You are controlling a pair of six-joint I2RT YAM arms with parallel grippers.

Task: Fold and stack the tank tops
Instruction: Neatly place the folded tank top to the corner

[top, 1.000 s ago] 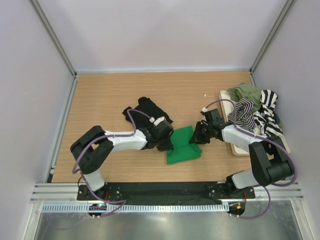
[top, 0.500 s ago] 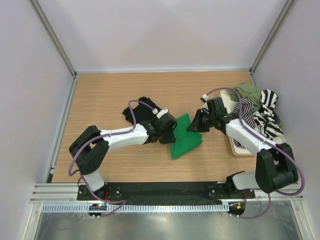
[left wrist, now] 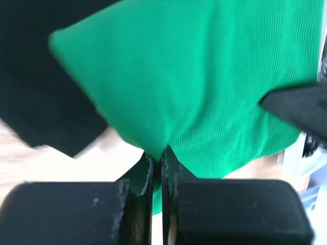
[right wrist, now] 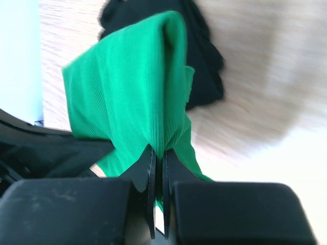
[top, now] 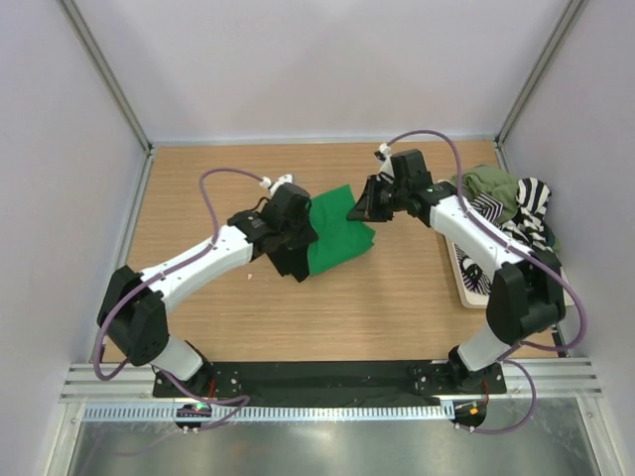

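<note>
The bright green tank top (top: 337, 236) hangs folded between both grippers, lifted above the table. My left gripper (top: 304, 224) is shut on its left edge, with the cloth pinched between the fingertips (left wrist: 157, 153). My right gripper (top: 358, 210) is shut on its right edge (right wrist: 157, 153). The green cloth (left wrist: 204, 87) (right wrist: 127, 87) drapes partly over the black tank top (top: 282, 262), which lies on the wood below (left wrist: 36, 76) (right wrist: 204, 71). The striped tank top (top: 528, 213) and the olive one (top: 491, 181) lie heaped at the right.
A white tray (top: 464, 286) at the table's right edge carries the striped and olive heap. Metal frame posts (top: 104, 74) and grey walls close in the left, back and right. The right gripper's dark finger (left wrist: 299, 108) shows beyond the green cloth in the left wrist view.
Both grippers lifted the green tank top from the near middle and carried it away from the bases and leftward, over the black one. The right jaws closed on it.
</note>
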